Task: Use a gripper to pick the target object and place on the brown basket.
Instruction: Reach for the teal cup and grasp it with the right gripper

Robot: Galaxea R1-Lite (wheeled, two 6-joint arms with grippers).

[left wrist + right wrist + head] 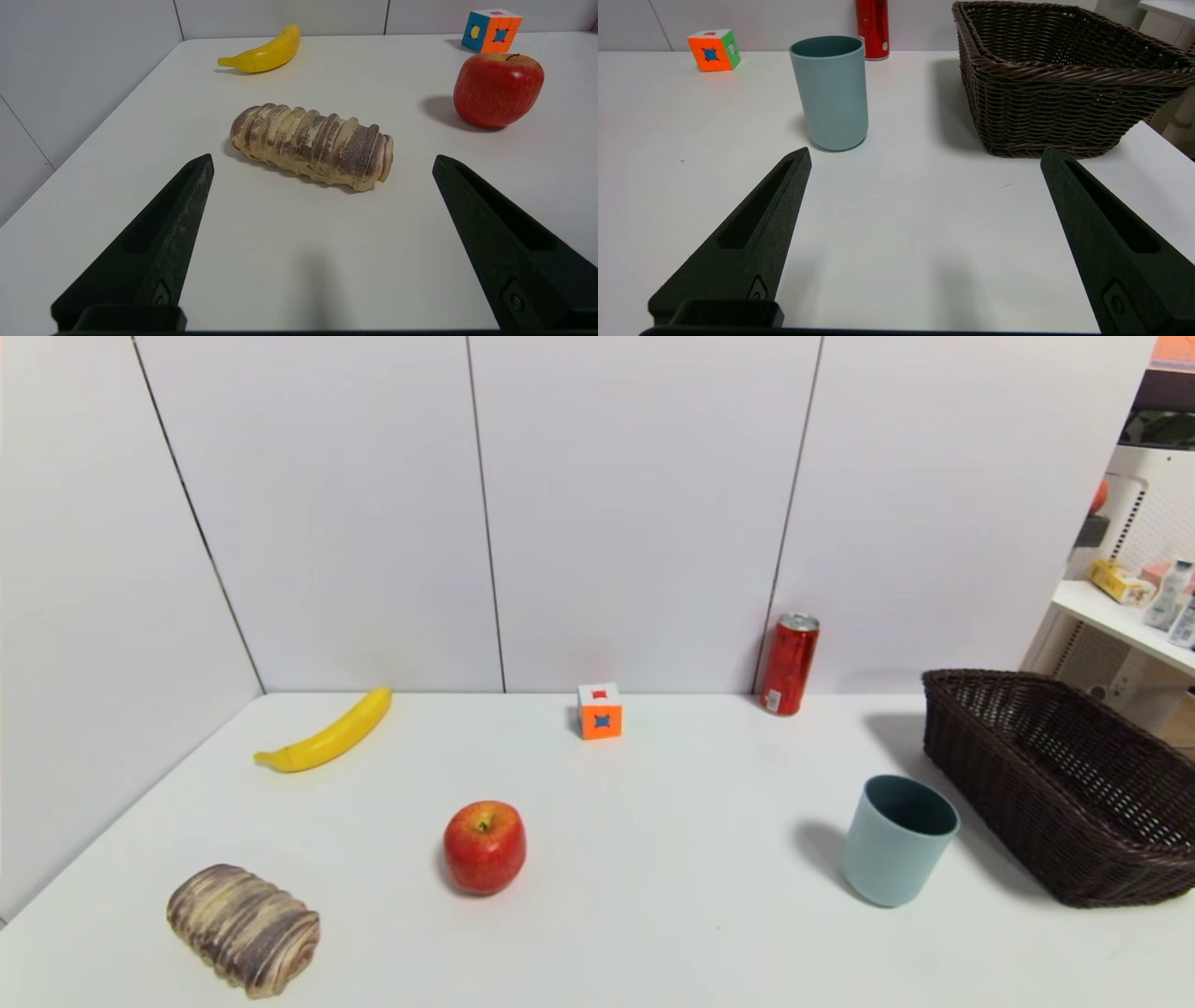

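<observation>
The pale blue-grey cup [896, 842] stands upright on the white table [672, 915], right of centre, just left of the brown wicker basket [1064, 784]. In the right wrist view the cup [831, 93] stands ahead of my right gripper [924, 161], a little to one side, and the basket [1064, 88] stands ahead on the other side. The right gripper is open and empty, low over the table's near edge. My left gripper [322, 161] is open and empty, near the bread roll. Neither gripper shows in the head view.
A red soda can [790, 664] stands at the back wall. A colour cube [599, 711], a banana [327, 734], a red apple [485, 847] and a striped bread roll [244, 928] lie on the table's left half. A shelf [1120, 616] stands beyond the basket.
</observation>
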